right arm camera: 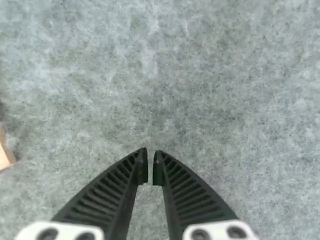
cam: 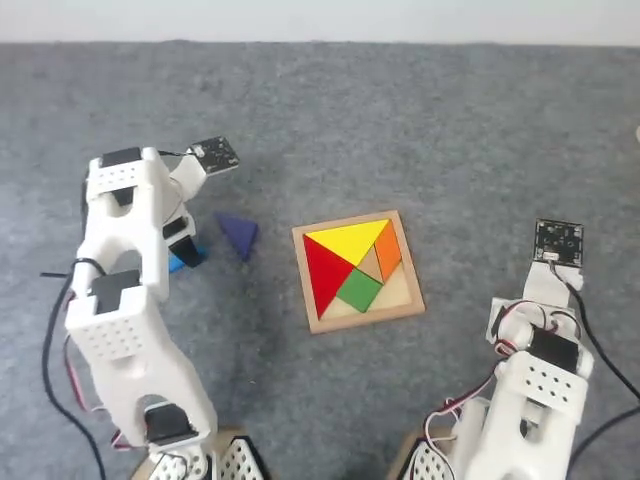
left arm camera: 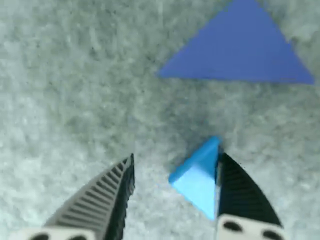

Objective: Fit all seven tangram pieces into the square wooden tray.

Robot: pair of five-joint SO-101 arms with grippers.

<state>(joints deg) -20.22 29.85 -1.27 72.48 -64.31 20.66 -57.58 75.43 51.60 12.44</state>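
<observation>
Left gripper (left arm camera: 176,159): jaws spread wide, low over the grey carpet (left arm camera: 75,75), nothing clamped.
Light blue triangle (left arm camera: 197,179): in the gap between the two fingers but off-centre. It touches the inner face of one finger, with bare carpet between it and the other. It seems tipped up against that finger, though I can't be sure.
Dark blue triangle (left arm camera: 240,47): flat on the carpet just ahead of the left gripper's fingertips and apart from the light blue one. Its long edge faces the gripper and runs across the line of reach.
Wooden tray (cam: 302,280): farther out from the left gripper, past the dark blue triangle, lying between the two arms.
In the tray: yellow triangle (cam: 350,240), red triangle (cam: 322,272), green square (cam: 358,290) and orange parallelogram (cam: 389,250). A tan patch among them could be a piece or bare wood. The corner toward the right arm looks unfilled.
Right gripper (right arm camera: 150,156): fingers pressed together on nothing, over bare carpet, with a corner of the tray close by.
Nearer arm: the left, since both loose triangles lie on its side of the tray.
What the move turns on: I'd say the off-centre seat. On closing, the free finger has the whole gap to cross, so the light blue triangle may twist or skid before it is pinched. The carry then goes over the dark blue triangle toward the tray.
</observation>
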